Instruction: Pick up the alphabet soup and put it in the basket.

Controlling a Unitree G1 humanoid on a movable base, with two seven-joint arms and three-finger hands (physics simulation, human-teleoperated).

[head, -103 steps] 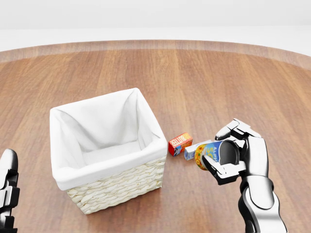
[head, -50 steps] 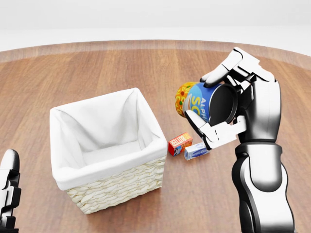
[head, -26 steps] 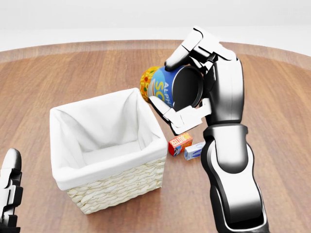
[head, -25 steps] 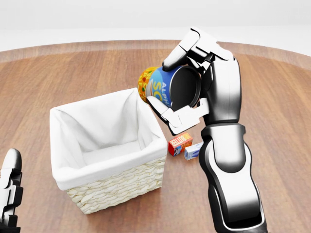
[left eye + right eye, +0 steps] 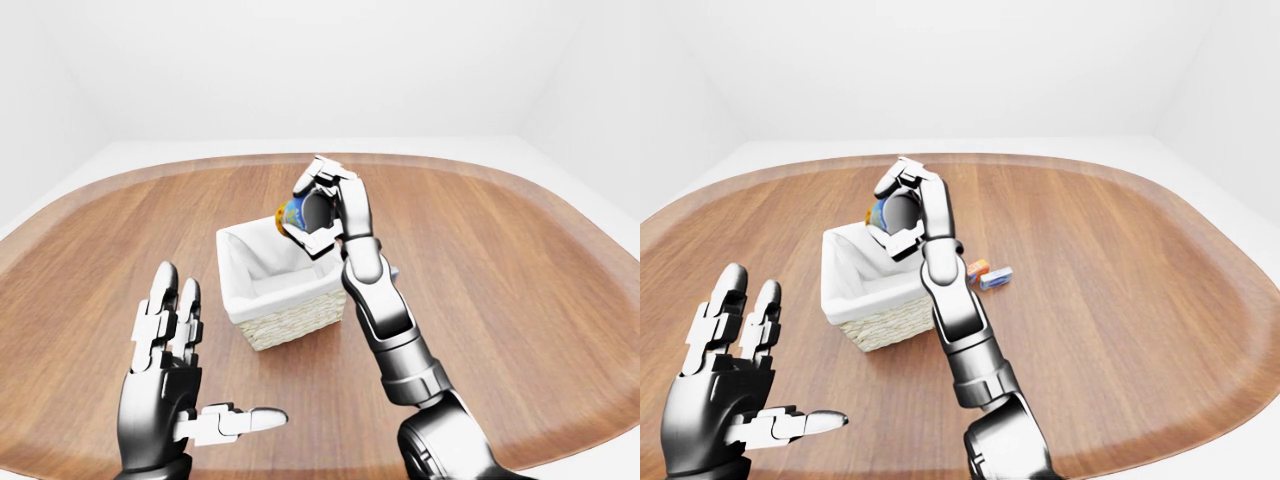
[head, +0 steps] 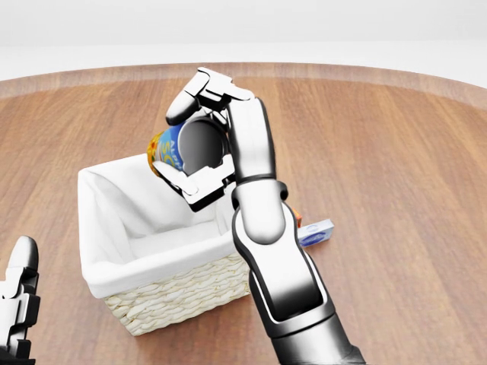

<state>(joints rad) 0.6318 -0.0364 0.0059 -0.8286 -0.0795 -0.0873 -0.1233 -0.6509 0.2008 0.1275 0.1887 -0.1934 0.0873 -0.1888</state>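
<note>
I see alphabet soup: blue-yellow can, tipped sideways, held above basket | basket: wicker, white-lined, upright on table

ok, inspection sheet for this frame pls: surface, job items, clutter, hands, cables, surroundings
Surface: round wooden table, with bare wood around the items.
Job's things: alphabet soup can held tilted in the air above the basket; the basket is wicker with a white cloth liner and sits on the table.
Clutter: small red box and small blue-and-white box on the table, to the right of the basket in the right-eye view.
Hands: right hand closed round the can; left hand open, fingers spread, holding nothing.
Cables: nothing seen.
Surroundings: plain white walls and floor.
</note>
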